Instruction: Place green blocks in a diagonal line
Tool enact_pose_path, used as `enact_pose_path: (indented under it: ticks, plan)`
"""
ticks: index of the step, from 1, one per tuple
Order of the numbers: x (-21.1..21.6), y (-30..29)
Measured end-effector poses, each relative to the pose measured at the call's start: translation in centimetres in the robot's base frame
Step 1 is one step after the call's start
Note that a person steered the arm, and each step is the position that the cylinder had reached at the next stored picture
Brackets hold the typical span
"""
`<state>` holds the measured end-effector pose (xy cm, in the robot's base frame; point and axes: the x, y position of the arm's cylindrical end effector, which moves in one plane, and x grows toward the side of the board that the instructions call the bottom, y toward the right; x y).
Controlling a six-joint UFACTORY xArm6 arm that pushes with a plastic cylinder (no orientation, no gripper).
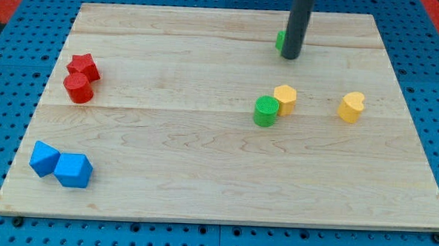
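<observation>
A green cylinder [265, 111] stands right of the board's middle, touching a yellow hexagonal block [285, 98] on its upper right. A second green block [280, 41] sits near the view's top, mostly hidden behind my rod; its shape cannot be made out. My tip [290, 56] rests on the board just right of and touching this green block, well above the green cylinder.
A yellow heart-like block [351, 106] lies to the view's right. A red star-like block [83, 66] and a red cylinder [78, 88] touch at the left. Two blue blocks [45, 158] [73, 170] touch at bottom left. The wooden board [201, 196] lies on a blue pegboard.
</observation>
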<state>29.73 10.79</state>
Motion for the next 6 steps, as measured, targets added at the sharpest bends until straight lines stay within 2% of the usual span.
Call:
enact_pose_path:
  ticks: [2, 5, 6]
  plan:
    - [-1.3, -5.4]
    - [-4.4, 0.6]
    - [0.9, -0.2]
